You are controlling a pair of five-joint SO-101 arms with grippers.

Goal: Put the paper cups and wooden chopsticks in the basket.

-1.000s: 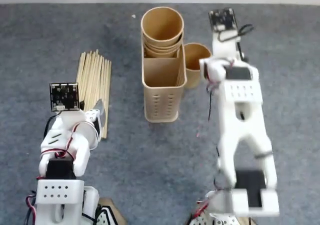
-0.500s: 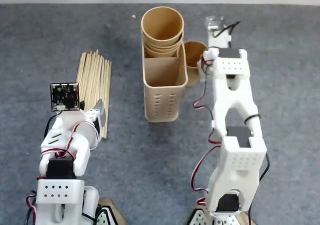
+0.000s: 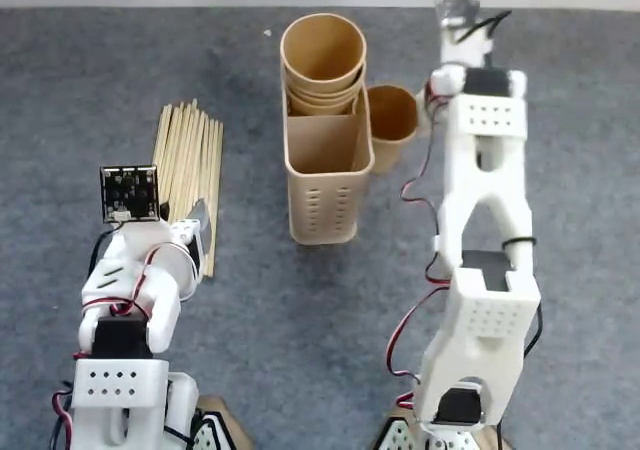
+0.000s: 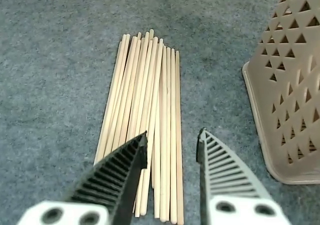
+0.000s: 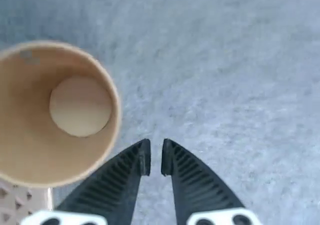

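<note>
As its wrist view shows, right pincer point(image 5: 155, 152) nearly closed, beside cup point(image 5: 80, 105)

An upright paper cup point(image 5: 55, 115) is seen from above, just beside the right gripper point(image 5: 155, 155), whose fingers point(image 5: 132, 167) are drawn almost together over the grey surface point(image 5: 240, 60).

Basket point(image 4: 290, 100) cut off by left wrist view's edge. Chopsticks point(image 4: 150, 110) beside basket: ends hidden under my left fingers point(image 4: 120, 170). Cup point(image 5: 60, 115) beside basket: rim clipped.
</note>
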